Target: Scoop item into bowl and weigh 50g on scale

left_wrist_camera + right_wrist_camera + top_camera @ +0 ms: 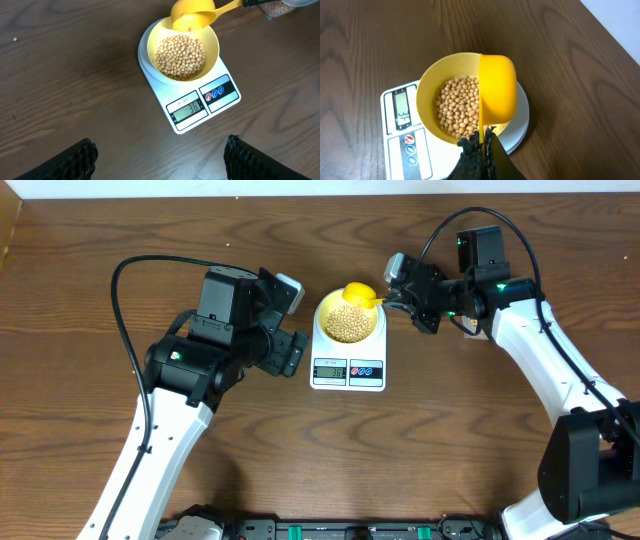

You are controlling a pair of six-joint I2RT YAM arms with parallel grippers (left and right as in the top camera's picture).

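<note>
On scale (400,145): 1 bowl (427,95), many beans (455,105) | right end effector (481,147) grips 1 scoop (496,90) | left end effector (159,160) wide

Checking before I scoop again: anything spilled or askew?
One small tan bean lies loose on the brown wooden table, far from the white flat kitchen scale, probably spilled. The round yellow bowl sits upright on it; nothing else stands out.

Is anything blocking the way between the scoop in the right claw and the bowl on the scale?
Nothing visible. The right claw holds the yellow scoop tipped over the rim of the open bowl, beans already inside.
</note>
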